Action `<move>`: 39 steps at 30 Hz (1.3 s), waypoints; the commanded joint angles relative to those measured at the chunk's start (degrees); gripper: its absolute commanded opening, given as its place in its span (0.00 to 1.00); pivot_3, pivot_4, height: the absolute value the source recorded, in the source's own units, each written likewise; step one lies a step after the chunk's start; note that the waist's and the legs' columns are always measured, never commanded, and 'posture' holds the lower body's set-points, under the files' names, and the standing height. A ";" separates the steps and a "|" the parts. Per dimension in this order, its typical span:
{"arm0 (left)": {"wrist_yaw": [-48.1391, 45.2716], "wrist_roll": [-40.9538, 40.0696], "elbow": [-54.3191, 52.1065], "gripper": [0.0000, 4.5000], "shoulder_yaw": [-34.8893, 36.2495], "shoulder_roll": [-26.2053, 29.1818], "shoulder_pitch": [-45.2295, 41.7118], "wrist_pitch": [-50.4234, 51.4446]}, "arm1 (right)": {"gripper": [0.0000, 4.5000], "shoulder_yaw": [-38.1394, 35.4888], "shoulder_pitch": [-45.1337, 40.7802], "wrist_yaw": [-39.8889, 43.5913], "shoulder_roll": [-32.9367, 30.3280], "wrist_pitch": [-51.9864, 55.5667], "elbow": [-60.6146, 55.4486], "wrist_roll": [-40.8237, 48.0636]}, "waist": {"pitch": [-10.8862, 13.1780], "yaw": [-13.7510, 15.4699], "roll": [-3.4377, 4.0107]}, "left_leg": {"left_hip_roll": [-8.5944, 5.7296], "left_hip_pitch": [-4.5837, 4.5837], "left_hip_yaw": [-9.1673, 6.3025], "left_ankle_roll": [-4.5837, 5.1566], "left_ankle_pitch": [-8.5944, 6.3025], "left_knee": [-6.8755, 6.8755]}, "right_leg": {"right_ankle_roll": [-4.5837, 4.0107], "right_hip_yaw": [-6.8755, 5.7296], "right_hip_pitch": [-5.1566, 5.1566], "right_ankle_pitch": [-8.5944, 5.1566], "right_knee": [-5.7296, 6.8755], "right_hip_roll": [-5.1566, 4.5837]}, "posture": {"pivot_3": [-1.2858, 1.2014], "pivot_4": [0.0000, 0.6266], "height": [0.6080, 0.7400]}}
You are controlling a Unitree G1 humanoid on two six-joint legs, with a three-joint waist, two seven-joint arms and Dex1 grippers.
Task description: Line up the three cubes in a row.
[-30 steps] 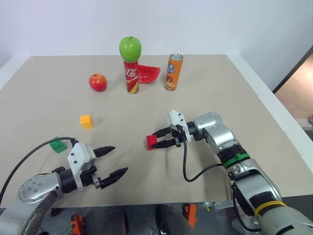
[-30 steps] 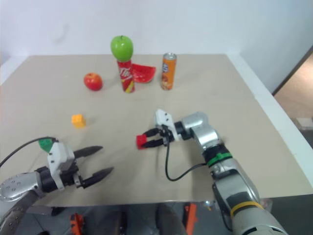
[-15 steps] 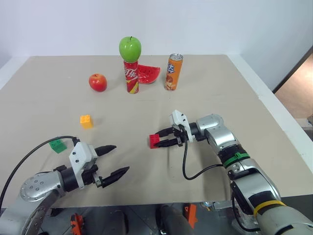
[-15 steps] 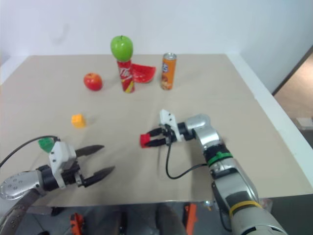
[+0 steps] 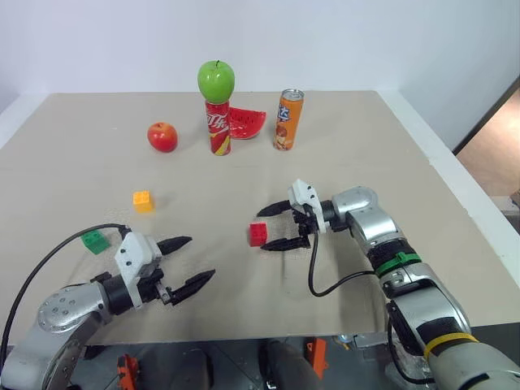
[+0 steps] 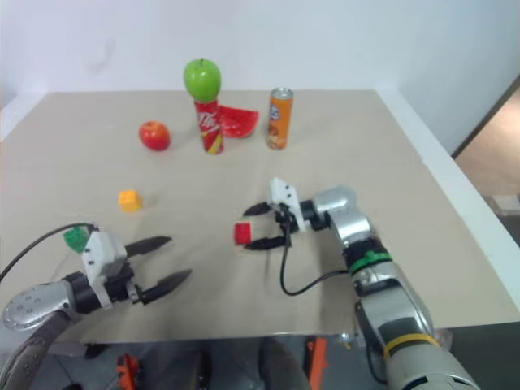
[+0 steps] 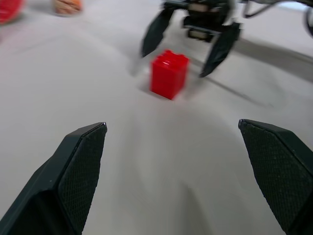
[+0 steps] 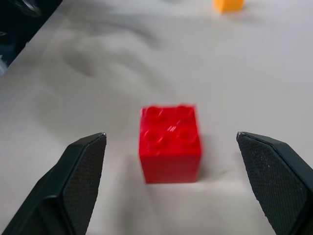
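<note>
We have the red cube (image 5: 258, 234) standing free on the table (image 5: 422, 187), just off our wide-open, empty right gripper (image 5: 275, 227). The yellow cube (image 5: 143, 201) and green cube (image 5: 96, 241) lie well to the left, nearer our open, empty left gripper (image 5: 185, 263).

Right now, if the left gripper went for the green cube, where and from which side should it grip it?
Probably by two opposite flat side walls, coming from above. The green cube sits on the table with open surface all round it, just behind the open left gripper, whose cable runs close by. Its studded top gives a poorer hold.
</note>
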 commanded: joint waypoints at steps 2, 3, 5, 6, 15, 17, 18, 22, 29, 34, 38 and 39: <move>9.85 -2.04 -0.26 1.00 8.79 -4.87 0.33 -0.36 | 0.99 -4.22 0.60 -2.51 -0.67 3.82 -9.40 3.59 | 0.00 0.03 0.00 | 0.01 0.00 -0.05 0.00 0.00 0.00 | -0.01 -0.04 0.00 -0.01 0.00 0.00 | 0.52 0.24 1.00; 12.34 -1.98 -0.27 1.00 10.29 -6.24 0.16 -0.29 | 0.99 -4.87 0.91 -3.42 -0.69 4.86 -11.14 4.21 | 0.00 0.02 0.00 | 0.02 0.00 -0.05 0.00 0.00 0.00 | -0.01 -0.04 0.01 -0.01 0.02 0.01 | 0.52 0.24 1.00; 15.65 -1.11 -0.52 1.00 11.89 -7.83 0.06 -0.36 | 0.99 -5.55 1.47 -4.57 -0.74 6.59 -13.54 5.03 | 0.00 0.04 -0.01 | 0.01 0.00 -0.08 0.00 0.00 0.01 | -0.03 -0.05 0.02 0.01 0.03 0.01 | 0.52 0.24 1.00; 17.89 -0.78 -0.90 1.00 12.93 -9.19 0.10 -0.74 | 0.99 -5.90 1.89 -5.27 -0.69 7.10 -14.98 5.45 | -0.01 0.06 -0.01 | 0.01 0.00 -0.10 0.00 0.00 0.02 | -0.02 -0.06 0.03 0.01 0.03 0.02 | 0.52 0.24 1.00; 40.88 11.66 -0.60 1.00 18.01 -22.02 1.78 -3.75 | 0.99 -4.77 5.55 -6.48 -1.12 9.92 -23.69 6.98 | -0.02 0.06 -0.04 | -0.07 0.01 -0.09 -0.01 0.00 0.06 | 0.03 -0.02 0.08 0.04 0.00 -0.03 | 0.52 0.24 1.00; 43.36 13.38 0.44 1.00 17.25 -23.75 0.75 -4.16 | 0.99 -4.12 5.73 -6.08 -1.18 9.21 -23.80 6.59 | -0.03 0.06 -0.05 | -0.07 0.05 -0.12 -0.01 0.02 0.09 | 0.03 -0.05 0.13 0.08 0.01 -0.01 | 0.52 0.24 1.00; 44.47 14.31 0.80 1.00 16.69 -24.52 0.15 -4.22 | 0.99 -3.91 5.62 -5.96 -1.05 8.88 -23.59 6.44 | -0.03 0.06 -0.06 | -0.08 0.07 -0.12 -0.01 0.03 0.09 | 0.04 -0.05 0.14 0.09 0.01 -0.01 | 0.52 0.24 1.00; 47.39 16.65 2.58 1.00 14.51 -27.37 -1.88 -4.68 | 0.99 -3.45 4.41 -5.77 -0.39 8.02 -22.43 6.20 | -0.05 0.07 -0.09 | -0.12 0.08 -0.10 -0.01 0.09 0.13 | 0.10 -0.02 0.18 0.19 0.01 -0.02 | 0.52 0.24 1.00; 47.58 18.79 4.71 1.00 10.92 -28.45 -3.10 -5.05 | 0.99 -3.08 3.01 -5.65 0.05 6.95 -20.92 5.58 | -0.05 0.03 -0.09 | -0.10 0.08 -0.07 -0.01 0.08 0.12 | 0.10 0.01 0.15 0.20 0.00 0.02 | 0.52 0.24 1.00; 48.56 19.10 6.66 1.00 11.04 -29.00 -3.88 -5.02 | 0.99 -3.79 2.35 -4.77 0.98 9.15 -21.64 8.27 | -0.05 0.03 -0.09 | -0.10 0.07 -0.07 -0.01 0.08 0.10 | 0.09 0.01 0.14 0.19 0.00 0.01 | 0.52 0.24 1.00; 47.93 19.11 9.04 1.00 11.10 -28.64 -5.12 -5.72 | 0.99 -3.72 2.12 -4.61 1.48 9.80 -22.15 8.58 | -0.05 0.05 -0.09 | -0.10 0.07 -0.08 -0.01 0.09 0.10 | 0.08 -0.01 0.14 0.22 0.00 0.02 | 0.52 0.24 1.00; 47.89 19.26 9.56 1.00 11.03 -28.46 -5.53 -5.63 | 0.99 -3.56 2.09 -4.55 1.51 9.43 -21.96 8.33 | -0.05 0.05 -0.09 | -0.10 0.07 -0.09 -0.01 0.09 0.11 | 0.08 -0.01 0.15 0.22 0.00 0.02 | 0.52 0.24 1.00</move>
